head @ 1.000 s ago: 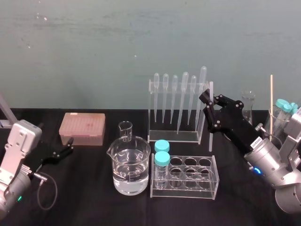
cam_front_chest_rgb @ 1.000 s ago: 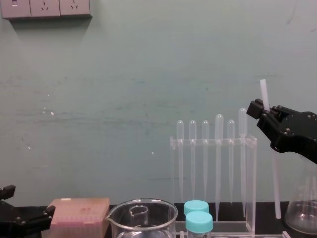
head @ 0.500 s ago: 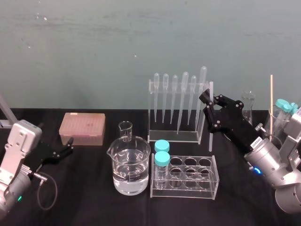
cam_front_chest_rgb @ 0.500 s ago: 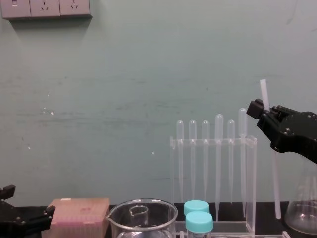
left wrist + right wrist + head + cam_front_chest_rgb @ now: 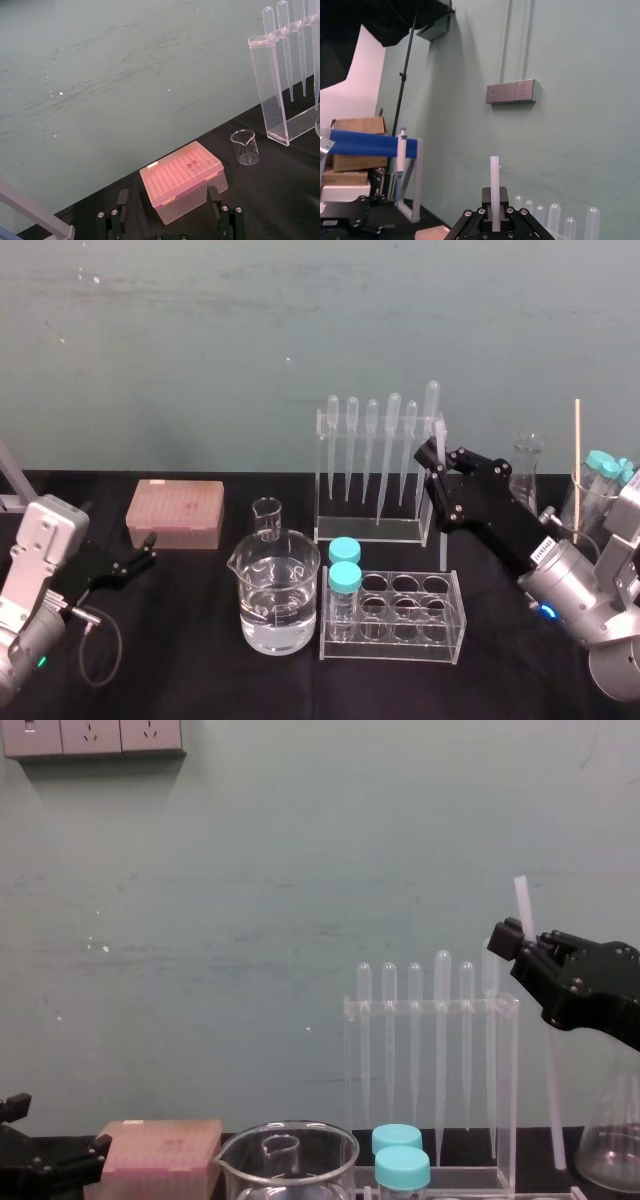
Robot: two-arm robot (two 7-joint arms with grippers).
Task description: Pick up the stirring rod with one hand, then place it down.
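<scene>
The stirring rod (image 5: 552, 1100) is a thin translucent-white stick standing nearly upright just right of the pipette rack (image 5: 375, 475). My right gripper (image 5: 515, 942) is shut on its upper part, with the top end (image 5: 494, 175) poking above the black fingers and the lower end (image 5: 443, 545) hanging close over the table behind the tube rack. My left gripper (image 5: 140, 558) rests low at the table's left, in front of a pink box, fingers (image 5: 122, 200) spread and nothing between them.
A pink tip box (image 5: 175, 512) sits at the left. A large beaker of water (image 5: 275, 590), a small beaker (image 5: 267, 515) and a tube rack (image 5: 440, 625) with two blue-capped tubes stand in front. A flask (image 5: 527, 468) and a wooden stick (image 5: 577, 460) stand at right.
My right gripper has shifted a little to the left with the rod, which still stands at about the same height. The left arm has stayed put.
</scene>
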